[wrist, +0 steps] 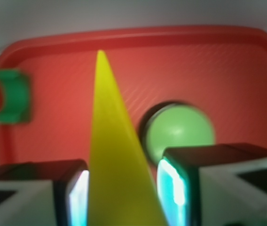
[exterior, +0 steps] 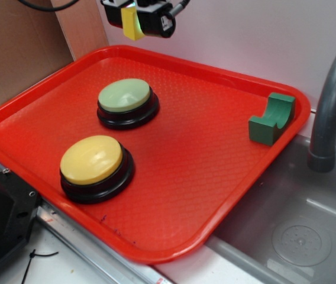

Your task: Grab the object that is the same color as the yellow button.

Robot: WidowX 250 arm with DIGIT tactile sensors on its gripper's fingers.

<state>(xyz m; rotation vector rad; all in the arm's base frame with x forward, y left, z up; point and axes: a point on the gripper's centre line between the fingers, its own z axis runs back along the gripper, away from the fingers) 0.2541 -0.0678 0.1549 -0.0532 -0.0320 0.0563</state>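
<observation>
Overhead, in the exterior view, the gripper [exterior: 133,22] hangs above the far rim of the red tray [exterior: 215,195], pinching the yellow wedge [exterior: 131,23] clear of the surface. The yellow button [exterior: 92,160] sits near the front left, the green button [exterior: 125,96] behind it, and the green block [exterior: 272,118] at the right edge.

Wrist view, blurred: the fingers [wrist: 79,197] clamp the wedge [wrist: 117,165] on both sides, its tip pointing away. The green button [wrist: 179,132] and block [wrist: 12,96] lie below on the tray [wrist: 246,70].
</observation>
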